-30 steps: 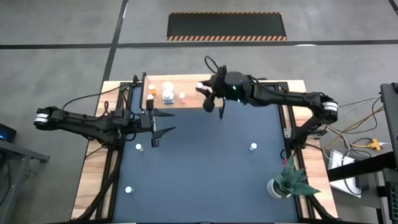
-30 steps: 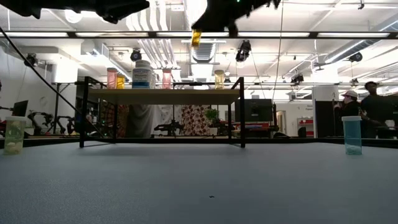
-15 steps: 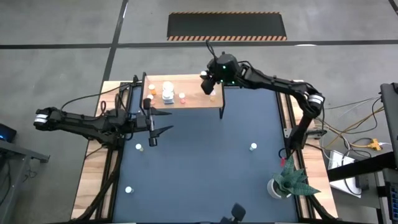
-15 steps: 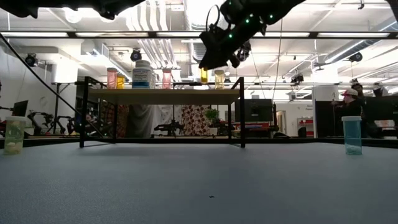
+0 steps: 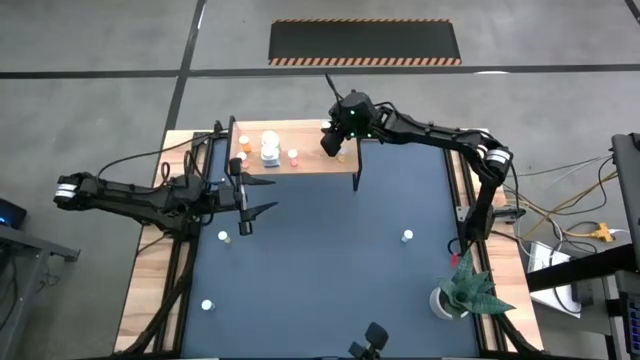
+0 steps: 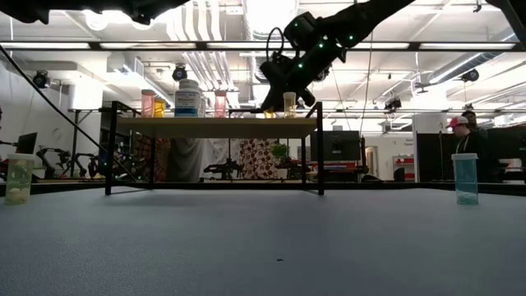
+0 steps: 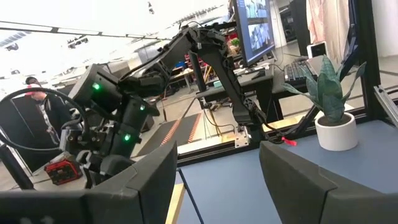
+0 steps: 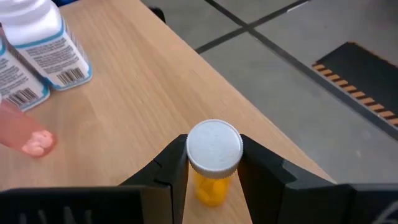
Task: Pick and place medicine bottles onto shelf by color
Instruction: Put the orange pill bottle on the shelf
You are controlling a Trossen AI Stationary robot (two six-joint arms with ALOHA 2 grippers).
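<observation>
My right gripper is over the right part of the light wooden shelf, shut on a small orange bottle with a white cap. The low view shows this bottle's orange body down at the shelf top. A yellowish bottle stands on the shelf beside it. Further left on the shelf stand an orange, two white and two pinkish bottles. My left gripper is open and empty, in front of the shelf's left end. My right gripper pinches the orange bottle between its two fingers, which lie on opposite sides of the white cap. The fingers come from above, slanting down. The bottle is upright with its bottom at the shelf board; whether it rests there I cannot tell.
Three small bottles stand on the dark mat: two on the left and one on the right. A potted green plant stands at the near right corner. A dark object shows at the near edge.
My right gripper has carried the orange bottle from high above the shelf's front edge down toward the shelf, moving a little toward the far edge. The bottle is now level with the others on the shelf top. The left arm has kept still.
</observation>
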